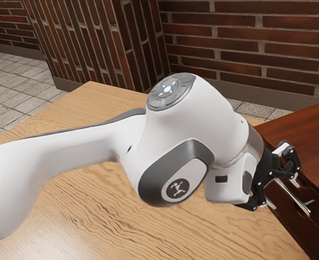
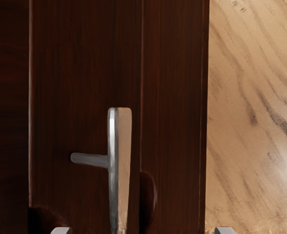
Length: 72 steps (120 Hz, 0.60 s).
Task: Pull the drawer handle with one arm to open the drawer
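A dark wooden cabinet (image 1: 306, 130) stands on the table at the exterior view's right. On its drawer front (image 2: 85, 73) is a silver bar handle (image 2: 119, 161), which also shows as the handle (image 1: 299, 201) just beyond my hand. My gripper (image 1: 279, 185) is close against the drawer front and open. Its two black fingers stand apart on either side of the handle, with a gap between each finger and the bar. In the wrist view the fingertips (image 2: 60, 229) sit wide apart with the bar between them. Whether the drawer is pulled out at all I cannot tell.
The light wooden table (image 1: 94, 216) stretches under my arm, and a strip of the table (image 2: 256, 122) lies beside the cabinet. A brick wall (image 1: 246, 38) and a tiled floor (image 1: 18, 86) are behind.
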{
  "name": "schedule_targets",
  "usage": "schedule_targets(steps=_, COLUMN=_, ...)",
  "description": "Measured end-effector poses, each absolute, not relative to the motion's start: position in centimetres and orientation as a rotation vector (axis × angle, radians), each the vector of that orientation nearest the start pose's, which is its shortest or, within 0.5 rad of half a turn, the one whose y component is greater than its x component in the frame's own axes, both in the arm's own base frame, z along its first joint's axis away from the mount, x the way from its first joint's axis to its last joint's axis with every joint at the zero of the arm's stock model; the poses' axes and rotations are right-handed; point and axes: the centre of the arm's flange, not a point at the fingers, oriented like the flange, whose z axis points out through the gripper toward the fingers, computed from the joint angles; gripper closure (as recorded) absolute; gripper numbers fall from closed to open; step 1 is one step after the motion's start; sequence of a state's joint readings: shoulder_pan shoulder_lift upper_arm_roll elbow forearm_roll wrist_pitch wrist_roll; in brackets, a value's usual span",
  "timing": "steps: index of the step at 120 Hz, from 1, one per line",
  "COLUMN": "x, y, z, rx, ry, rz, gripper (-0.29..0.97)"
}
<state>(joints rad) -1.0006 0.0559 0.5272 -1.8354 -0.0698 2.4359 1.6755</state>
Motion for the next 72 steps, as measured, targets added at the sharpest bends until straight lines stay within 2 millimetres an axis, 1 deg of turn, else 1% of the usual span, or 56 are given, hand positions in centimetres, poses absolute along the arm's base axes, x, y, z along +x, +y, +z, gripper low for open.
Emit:
schedule_targets(steps=18, x=55.8, y=-27.9, z=55.1, rx=-1.393, ry=2.406, rz=-0.652, gripper=0.36)
schedule_targets(steps=42, x=55.6, y=-28.3, z=54.9, rx=-1.389, ry=2.414, rz=-0.654, gripper=0.39)
schedule_targets(steps=72, x=55.6, y=-28.2, z=54.8, rx=-1.399, ry=2.416, rz=-0.658, gripper=0.42)
